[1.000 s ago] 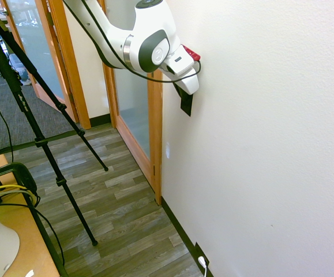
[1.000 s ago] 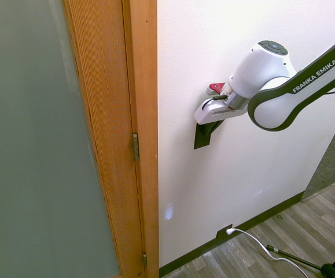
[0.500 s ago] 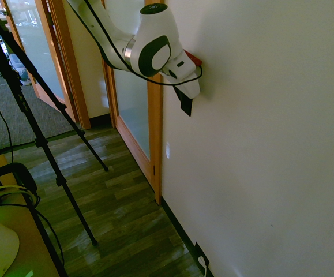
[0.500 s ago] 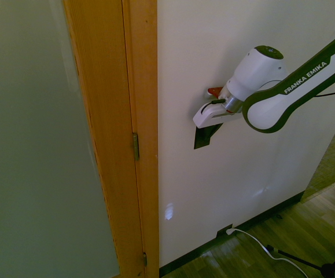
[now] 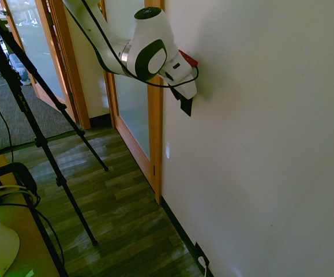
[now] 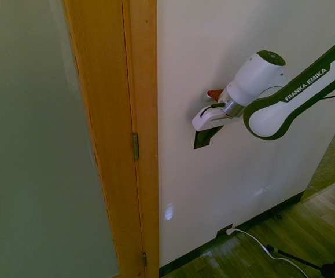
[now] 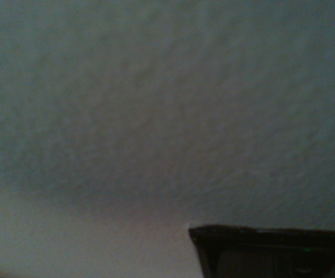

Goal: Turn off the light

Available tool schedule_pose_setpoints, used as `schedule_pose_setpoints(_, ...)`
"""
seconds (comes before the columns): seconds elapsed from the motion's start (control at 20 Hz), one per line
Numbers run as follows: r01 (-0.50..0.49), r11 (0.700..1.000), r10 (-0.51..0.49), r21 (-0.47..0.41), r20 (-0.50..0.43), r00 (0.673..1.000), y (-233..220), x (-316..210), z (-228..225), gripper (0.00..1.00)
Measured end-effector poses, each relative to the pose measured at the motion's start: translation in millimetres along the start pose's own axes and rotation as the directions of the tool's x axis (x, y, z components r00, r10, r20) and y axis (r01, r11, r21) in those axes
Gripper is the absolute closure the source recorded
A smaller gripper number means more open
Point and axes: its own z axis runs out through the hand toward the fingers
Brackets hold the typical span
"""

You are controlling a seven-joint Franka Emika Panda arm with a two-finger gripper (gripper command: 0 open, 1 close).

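Light switch (image 5: 186, 106), small black plate on white wall (image 5: 259, 144), just right of wooden door frame (image 5: 154, 133); upper part hidden behind gripper. Gripper (image 5: 184, 95) pressed up to wall right at switch, pointing steeply down; fingers lost against black plate, cannot tell whether spread or clenched. Wrist view: blurred wall, dark corner of switch (image 7: 271, 252) at edge. Black outlet plate (image 6: 224, 233) with white plug low on wall at baseboard, well below switch. Frosted glass door (image 6: 34, 150) beside frame
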Motion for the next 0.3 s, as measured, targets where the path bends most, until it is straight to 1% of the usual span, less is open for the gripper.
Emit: schedule_pose_setpoints(0.3,-0.023,0.999,0.023,0.034,0.001,1.0,28,-31,6,0.0)
